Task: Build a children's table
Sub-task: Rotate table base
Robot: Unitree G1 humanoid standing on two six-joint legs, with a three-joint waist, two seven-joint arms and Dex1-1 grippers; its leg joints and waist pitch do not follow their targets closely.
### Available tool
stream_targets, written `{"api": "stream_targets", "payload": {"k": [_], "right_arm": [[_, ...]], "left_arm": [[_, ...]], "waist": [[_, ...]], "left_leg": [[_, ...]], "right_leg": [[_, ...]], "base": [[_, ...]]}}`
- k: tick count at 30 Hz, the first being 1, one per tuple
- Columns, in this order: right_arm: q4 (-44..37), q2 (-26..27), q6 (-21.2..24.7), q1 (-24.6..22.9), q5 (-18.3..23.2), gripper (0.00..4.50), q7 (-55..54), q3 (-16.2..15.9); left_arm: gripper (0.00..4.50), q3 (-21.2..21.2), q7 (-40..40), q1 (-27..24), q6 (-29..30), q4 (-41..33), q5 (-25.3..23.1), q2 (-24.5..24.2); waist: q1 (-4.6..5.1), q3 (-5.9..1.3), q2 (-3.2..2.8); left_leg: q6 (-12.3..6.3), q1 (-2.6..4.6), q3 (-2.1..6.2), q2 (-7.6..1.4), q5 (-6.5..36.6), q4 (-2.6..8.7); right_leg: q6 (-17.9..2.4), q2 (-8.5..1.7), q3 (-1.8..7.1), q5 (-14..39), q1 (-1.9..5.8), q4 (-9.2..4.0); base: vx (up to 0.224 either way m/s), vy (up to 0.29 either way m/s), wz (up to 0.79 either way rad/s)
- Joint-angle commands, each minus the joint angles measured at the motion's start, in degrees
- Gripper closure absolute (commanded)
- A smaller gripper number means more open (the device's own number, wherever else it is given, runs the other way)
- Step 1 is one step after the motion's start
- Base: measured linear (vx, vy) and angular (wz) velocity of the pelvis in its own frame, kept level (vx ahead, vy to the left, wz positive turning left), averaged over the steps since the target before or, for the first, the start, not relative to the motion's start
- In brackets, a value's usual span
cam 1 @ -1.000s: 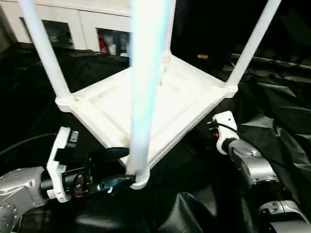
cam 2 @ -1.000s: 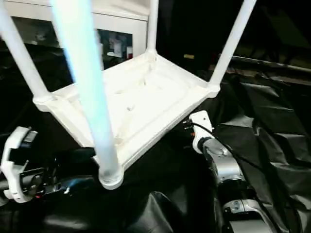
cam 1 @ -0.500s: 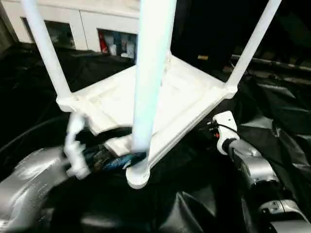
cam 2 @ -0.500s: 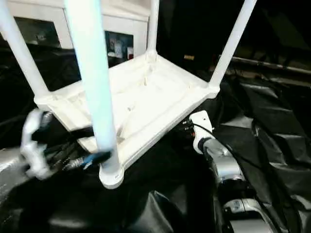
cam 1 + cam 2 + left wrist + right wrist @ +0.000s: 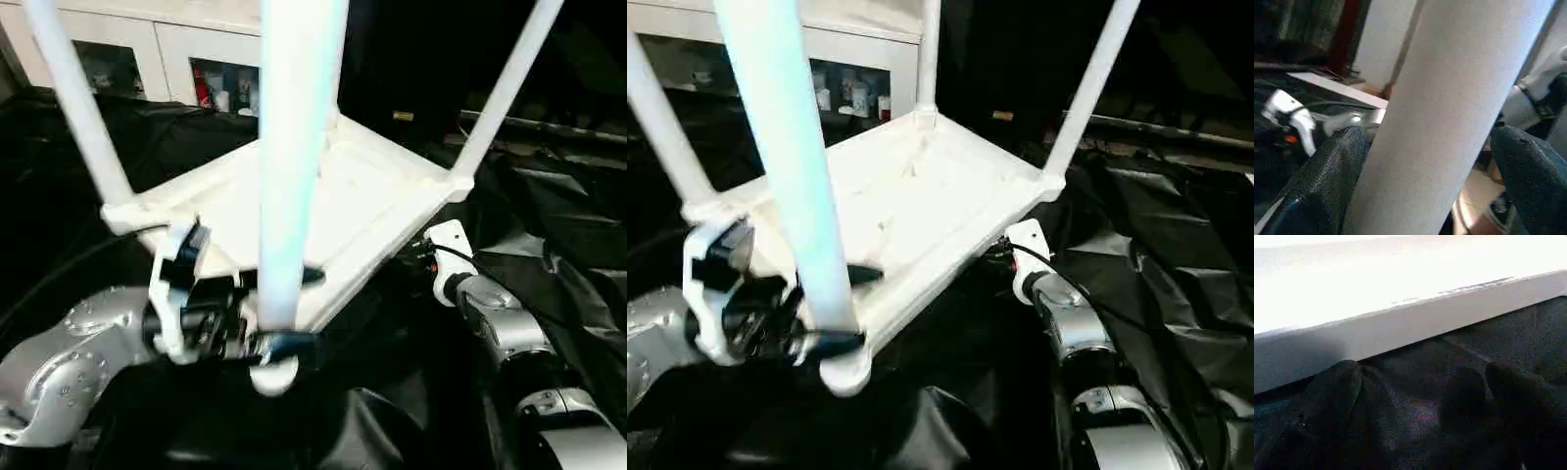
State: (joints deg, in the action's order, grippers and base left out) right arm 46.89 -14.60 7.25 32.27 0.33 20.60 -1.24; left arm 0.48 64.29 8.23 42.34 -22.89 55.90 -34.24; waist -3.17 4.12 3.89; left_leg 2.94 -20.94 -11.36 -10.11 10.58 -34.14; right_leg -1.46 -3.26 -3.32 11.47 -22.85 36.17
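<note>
The children's table stands upside down on black cloth, its white ribbed underside (image 5: 362, 196) facing up. Legs rise from its corner sockets. The near leg (image 5: 294, 147) stands closest to me, with others at the left (image 5: 73, 108) and right (image 5: 505, 88). My left gripper (image 5: 294, 311) straddles the near leg just above its socket. One finger (image 5: 1327, 181) lies against the leg and the other (image 5: 1528, 176) stands slightly off it, so it is open. My right gripper (image 5: 1425, 396) is open, low beside the tabletop's right edge (image 5: 1415, 313), holding nothing.
A white glass-door cabinet (image 5: 196, 39) stands behind the table at the back left. Crumpled black cloth (image 5: 568, 225) covers the surface all around. A dark rail (image 5: 549, 127) runs along the back right.
My left arm has swung in toward the near corner, and its fingers now sit on either side of the near leg. The right arm has stayed put.
</note>
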Motion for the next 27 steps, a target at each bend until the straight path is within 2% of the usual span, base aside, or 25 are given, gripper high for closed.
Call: {"api": "stream_targets", "payload": {"k": [1,3,4,5,8,12,14,17,19,21,23,24,27], "right_arm": [[2.02,-0.87,0.18,1.05,-0.77,0.00,-0.34,-0.26],[2.54,-0.72,0.09,1.56,-0.88,0.00,-0.27,-0.38],[2.82,-0.56,0.04,1.88,-0.99,0.00,-0.17,-0.48],[3.12,-0.34,-0.02,2.18,-1.09,0.00,0.00,-0.61],[4.42,0.78,-0.88,3.11,-1.83,0.00,1.01,-1.71],[6.35,3.79,-3.10,4.64,-2.69,0.00,3.13,-4.00],[6.48,5.60,-3.30,5.17,-3.00,0.00,4.06,-5.28],[7.10,8.25,-3.93,6.22,-3.53,0.00,4.83,-6.73],[7.99,9.92,-4.37,7.23,-3.84,0.00,4.94,-7.19],[9.30,11.27,-5.03,8.29,-4.28,0.00,5.06,-7.28],[10.33,12.51,-5.46,9.19,-4.72,0.00,5.14,-7.51],[10.73,13.11,-5.59,9.54,-4.81,0.00,5.35,-7.73],[11.77,14.34,-6.11,10.16,-5.14,0.00,5.84,-8.41]], "left_arm": [[0.03,-1.17,1.31,-0.90,2.05,-2.06,1.36,-0.49],[0.03,-1.12,1.00,-0.71,1.75,-2.09,1.31,-0.34],[0.03,-1.13,0.74,-0.55,1.71,-2.03,1.29,-0.17],[0.03,-1.24,0.76,-0.40,1.43,-2.00,1.13,0.04],[0.03,-1.54,-0.01,0.46,0.12,-1.31,-0.12,1.86],[0.03,-2.71,-1.37,1.99,-1.04,0.00,-0.74,3.48],[0.03,-3.49,-2.13,3.01,-1.63,0.97,-2.08,4.43],[0.03,-4.19,-3.03,4.88,-2.70,3.00,-3.77,6.28],[0.03,-4.78,-2.90,6.24,-3.05,4.30,-4.46,7.08],[0.03,-5.42,-2.75,7.47,-3.77,5.45,-5.13,7.79],[0.03,-5.99,-2.77,8.95,-4.55,7.09,-5.89,8.77],[0.03,-6.39,-2.68,9.78,-4.90,8.02,-6.47,9.30],[0.03,-7.43,-2.68,11.66,-6.76,10.52,-8.85,11.04]], "waist": [[-0.23,-2.97,-0.49],[-0.20,-2.87,-0.41],[-0.19,-2.76,-0.07],[-0.25,-2.78,-0.22],[-0.15,-2.68,-0.11],[0.36,-2.73,0.00],[0.94,-2.73,0.25],[1.12,-2.75,0.12],[1.47,-2.76,0.10],[1.70,-2.87,0.11],[1.85,-2.87,0.21],[1.84,-2.93,0.09],[2.02,-2.99,0.14]], "left_leg": [[1.73,0.78,1.28,-2.87,10.81,3.98],[1.93,0.85,1.26,-2.92,11.50,4.00],[1.93,0.81,1.25,-2.91,11.81,4.02],[2.10,0.87,1.30,-2.92,12.11,4.03],[2.38,0.78,1.35,-2.98,12.22,4.09],[2.89,0.66,1.51,-3.02,12.88,4.19],[3.02,0.13,1.80,-3.04,12.72,4.40],[3.29,0.15,1.92,-3.06,13.48,4.40],[3.63,-0.25,2.19,-3.06,13.38,4.57],[3.53,0.12,2.20,-3.06,13.54,4.47],[3.28,0.18,2.10,-3.01,13.35,4.40],[3.10,0.42,2.05,-3.06,12.86,4.29],[2.30,0.43,1.93,-3.06,11.99,4.20]], "right_leg": [[-9.76,-4.42,3.42,11.98,2.43,-4.21],[-9.30,-4.37,3.48,13.34,2.34,-4.39],[-8.74,-4.40,3.51,14.63,2.29,-4.53],[-8.30,-4.50,3.52,15.88,2.27,-4.63],[-7.88,-4.52,3.54,16.67,2.20,-4.74],[-8.20,-4.51,3.50,16.15,2.25,-4.63],[-7.99,-4.64,3.39,16.51,2.65,-4.52],[-7.12,-4.83,3.43,19.19,2.56,-4.78],[-6.98,-4.98,3.33,19.22,2.85,-4.75],[-7.67,-4.92,3.34,17.88,2.59,-4.68],[-8.32,-4.90,3.38,16.99,2.53,-4.70],[-9.01,-4.92,3.41,15.61,2.45,-4.58],[-9.87,-4.92,3.38,13.70,2.53,-4.47]], "base": [[0.000,0.000,0.00],[0.000,0.000,0.00],[0.000,0.000,0.00],[0.000,0.000,0.00],[0.000,0.000,0.00],[0.000,0.000,0.00],[0.000,0.000,0.00],[0.000,0.000,0.00],[0.000,0.000,0.00],[0.000,0.000,0.00],[0.000,0.000,0.00],[0.000,0.000,0.00],[0.000,0.000,0.00]]}}
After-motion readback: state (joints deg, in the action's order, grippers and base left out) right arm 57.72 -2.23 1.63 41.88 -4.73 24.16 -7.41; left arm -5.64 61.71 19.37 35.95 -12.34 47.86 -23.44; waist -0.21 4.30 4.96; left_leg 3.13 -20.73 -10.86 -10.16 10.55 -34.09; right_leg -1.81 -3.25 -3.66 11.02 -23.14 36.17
